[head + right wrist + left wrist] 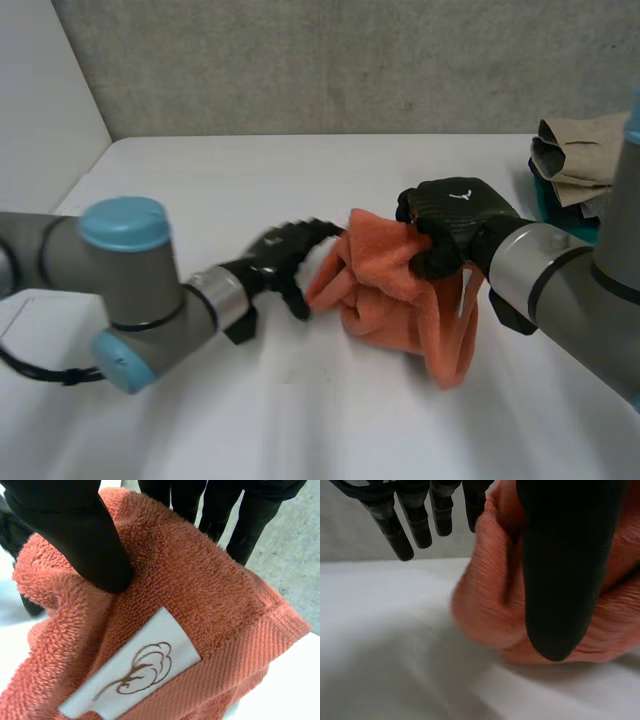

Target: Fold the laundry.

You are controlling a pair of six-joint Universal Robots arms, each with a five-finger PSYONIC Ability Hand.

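While pinched by the right hand [452,215] (thumb on the pile), orange towel [390,285] beside released fingers of the left hand [282,255].

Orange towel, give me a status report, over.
Right robot hand shut on orange towel, upper edge. Left robot hand open, at its other side. Towel bunched, not yet folded. Beige cloth pile beyond right arm, clear.

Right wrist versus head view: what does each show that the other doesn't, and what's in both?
Right wrist view: a white label with a brown flower logo on the towel, beside its hemmed edge. Head view: the left arm stretched toward the towel, and beige cloths at the table's far right. Both: the right hand gripping the orange towel.
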